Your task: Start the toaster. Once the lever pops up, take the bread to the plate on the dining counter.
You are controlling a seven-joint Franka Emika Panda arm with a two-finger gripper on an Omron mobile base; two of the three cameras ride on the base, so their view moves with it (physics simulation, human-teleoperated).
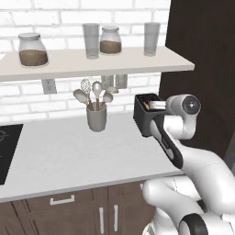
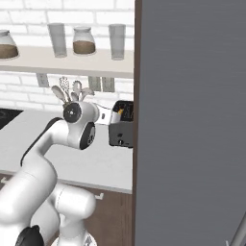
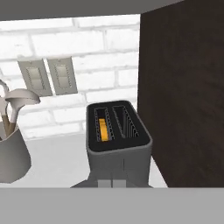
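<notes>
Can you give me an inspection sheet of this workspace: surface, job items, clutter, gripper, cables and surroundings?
Surface: pale worktop over dark drawers.
Job's things: toaster stands at the right end beside a dark tall panel; bread sits low in its left slot.
Clutter: grey utensil cup with spoons, left of the toaster and apart from it.
Gripper: shut, empty, close in front of the toaster.
Cables: nothing seen.
Surroundings: white brick wall, outlets, shelf with two jars and two glasses, cooktop at far left.
</notes>
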